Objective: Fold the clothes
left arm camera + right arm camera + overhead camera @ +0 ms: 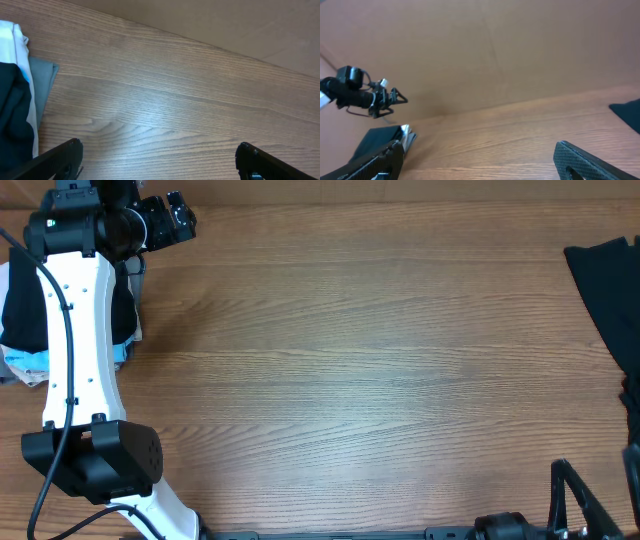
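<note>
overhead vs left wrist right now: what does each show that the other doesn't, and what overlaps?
Overhead only: the black garment at the table's right edge, the left arm, and part of the right arm. Left wrist only: the left gripper seen close, wide open over bare wood, and a grey layer at the pile's side. Both: the wooden table and the clothes pile at its left end.

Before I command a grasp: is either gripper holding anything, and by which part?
Nothing is held. The left gripper and the right gripper both stand open and empty.
</note>
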You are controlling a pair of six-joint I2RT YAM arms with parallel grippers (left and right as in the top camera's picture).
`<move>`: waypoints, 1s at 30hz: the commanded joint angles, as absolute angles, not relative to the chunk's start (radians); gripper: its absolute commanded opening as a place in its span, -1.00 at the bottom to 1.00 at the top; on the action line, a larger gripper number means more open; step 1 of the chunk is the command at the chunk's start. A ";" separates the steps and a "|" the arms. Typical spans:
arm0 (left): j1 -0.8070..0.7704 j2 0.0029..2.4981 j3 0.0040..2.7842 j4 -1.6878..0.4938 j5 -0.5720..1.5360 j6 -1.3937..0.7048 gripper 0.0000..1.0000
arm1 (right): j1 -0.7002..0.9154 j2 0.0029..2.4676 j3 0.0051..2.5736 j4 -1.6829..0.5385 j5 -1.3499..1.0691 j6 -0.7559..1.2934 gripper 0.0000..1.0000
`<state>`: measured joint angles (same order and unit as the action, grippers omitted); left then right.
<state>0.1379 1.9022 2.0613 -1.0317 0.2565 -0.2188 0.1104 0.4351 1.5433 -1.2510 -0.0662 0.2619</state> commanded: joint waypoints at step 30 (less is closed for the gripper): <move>0.137 1.909 2.056 -1.028 0.254 -0.225 1.00 | 0.060 0.057 0.269 -0.021 -0.052 0.263 1.00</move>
<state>0.1379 1.9022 2.0613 -1.0317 0.2565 -0.2188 0.0654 0.0719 0.3103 -0.0486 -0.0624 0.2611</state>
